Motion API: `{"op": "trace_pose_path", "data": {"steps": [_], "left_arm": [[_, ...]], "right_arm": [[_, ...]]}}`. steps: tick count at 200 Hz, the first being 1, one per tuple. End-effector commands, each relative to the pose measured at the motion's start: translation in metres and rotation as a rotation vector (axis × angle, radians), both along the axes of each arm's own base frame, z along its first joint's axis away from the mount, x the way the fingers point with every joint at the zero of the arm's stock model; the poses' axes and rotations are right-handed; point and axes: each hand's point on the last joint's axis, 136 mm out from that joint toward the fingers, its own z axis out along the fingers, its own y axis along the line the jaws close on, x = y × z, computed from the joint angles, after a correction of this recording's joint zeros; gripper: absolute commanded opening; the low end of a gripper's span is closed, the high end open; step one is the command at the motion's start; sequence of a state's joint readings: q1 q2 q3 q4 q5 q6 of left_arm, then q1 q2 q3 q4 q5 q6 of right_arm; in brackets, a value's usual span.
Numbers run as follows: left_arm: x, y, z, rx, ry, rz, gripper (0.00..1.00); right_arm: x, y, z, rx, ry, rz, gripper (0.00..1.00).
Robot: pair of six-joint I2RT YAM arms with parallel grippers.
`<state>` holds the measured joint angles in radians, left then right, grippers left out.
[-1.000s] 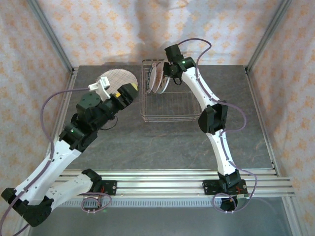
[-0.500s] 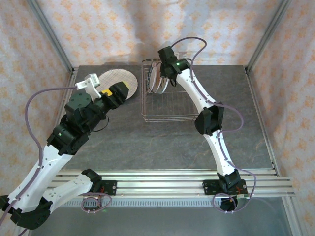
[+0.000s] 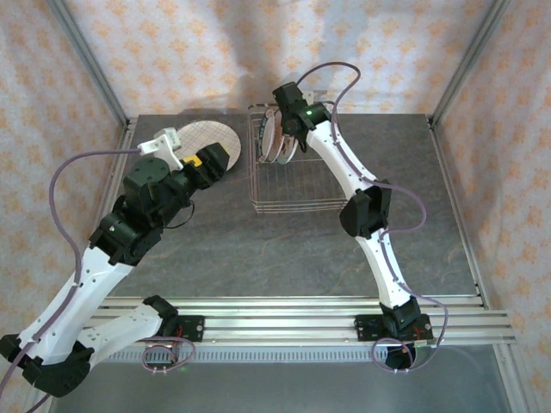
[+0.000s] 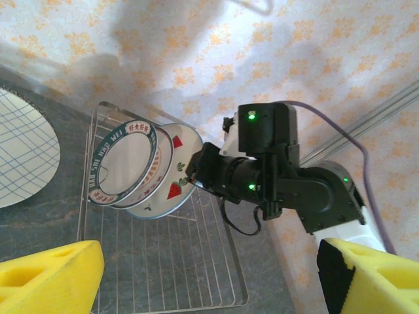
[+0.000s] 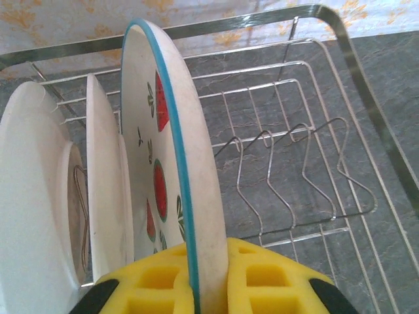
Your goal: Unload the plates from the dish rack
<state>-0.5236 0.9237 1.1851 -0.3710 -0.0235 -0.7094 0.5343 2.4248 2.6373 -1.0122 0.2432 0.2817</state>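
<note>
Pinching the blue-edged rim of the strawberry-print plate (image 5: 157, 163) between its yellow pads, the right end effector (image 5: 196, 284) is starting the second unload. That plate is standing upright in the dish rack (image 3: 297, 202) beside two others (image 4: 124, 167). One blue-grid plate (image 3: 207, 136) is already lying flat on the bench (image 3: 258, 249). The left end effector (image 3: 207, 159) is hovering spread, holding nothing.

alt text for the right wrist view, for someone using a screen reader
The right claw, with yellow pads, pinches the blue rim of a strawberry-print plate standing on edge in the wire dish rack. Two more white plates stand to its left, bare tines to its right, over a grey table.
</note>
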Motion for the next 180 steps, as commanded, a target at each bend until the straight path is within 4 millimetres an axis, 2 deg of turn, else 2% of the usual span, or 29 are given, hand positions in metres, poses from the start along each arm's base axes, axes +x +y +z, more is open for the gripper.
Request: {"op": "trace_pose_path", "data": {"steps": [1,47,97,139,180], "left_arm": [[0.001,-0.003,0.01,-0.036,-0.022,-0.005,0.86],[0.008,-0.011,0.005,-0.062,-0.008,-0.022,0.86],[0.025,-0.035,-0.014,-0.155,0.091,-0.065,0.86],[0.048,-0.069,-0.035,-0.282,0.204,-0.121,0.86],[0.075,-0.11,-0.045,-0.44,0.257,-0.178,0.86]], "right_arm": [[-0.017,-0.023,0.135,0.078,-0.279,-0.056,0.0],[-0.03,-0.034,0.154,0.067,-0.301,-0.079,0.0],[-0.057,-0.063,0.187,0.02,-0.336,-0.14,0.0],[-0.087,-0.089,0.214,-0.004,-0.349,-0.17,0.0],[-0.116,-0.116,0.232,0.041,-0.33,-0.17,0.0]]}}
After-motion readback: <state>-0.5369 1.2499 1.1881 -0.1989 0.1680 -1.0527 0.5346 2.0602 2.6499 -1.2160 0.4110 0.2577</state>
